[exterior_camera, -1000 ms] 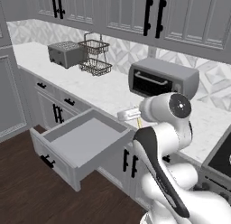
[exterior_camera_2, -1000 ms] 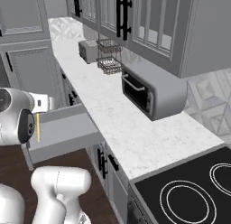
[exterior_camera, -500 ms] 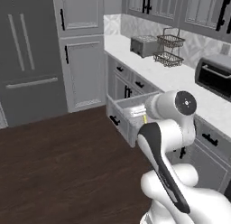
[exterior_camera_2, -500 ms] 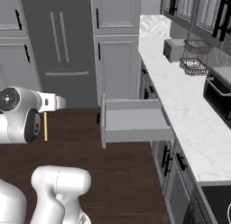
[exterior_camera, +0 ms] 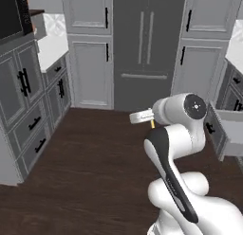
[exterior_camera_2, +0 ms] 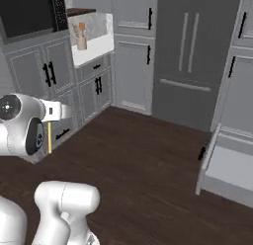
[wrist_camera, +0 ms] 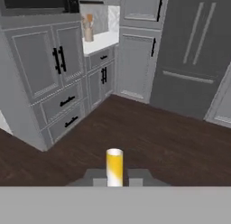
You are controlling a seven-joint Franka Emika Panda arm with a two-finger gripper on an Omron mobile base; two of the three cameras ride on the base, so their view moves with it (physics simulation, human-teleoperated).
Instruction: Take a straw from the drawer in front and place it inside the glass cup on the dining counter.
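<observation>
My gripper (wrist_camera: 114, 179) is shut on the straw (wrist_camera: 114, 166), a thin yellow stick that shows short and upright in the hand view. From the right base view the straw (exterior_camera_2: 49, 138) hangs down under the hand, above the dark floor. It is only a short yellow tip (exterior_camera: 152, 124) below the gripper (exterior_camera: 142, 117) in the left base view. The grey drawer (exterior_camera_2: 228, 166) stands pulled out at the right, its inside bare, and its open box (exterior_camera: 231, 129) also reaches the right edge of the left base view. The glass cup and the dining counter are out of view.
A tall grey fridge (exterior_camera: 142, 49) stands ahead between grey cabinet doors. To the left are low drawers with black handles (wrist_camera: 67, 103), a black wall oven (exterior_camera_2: 29, 12) and a white counter corner with a utensil pot (exterior_camera_2: 81, 39). Dark wood floor (exterior_camera_2: 143, 155) spreads in front.
The whole picture has swung left with the base: most of the worktop and the toaster oven are gone from view, the fridge is ahead, the drawer lies at the right. The straw stays in the gripper.
</observation>
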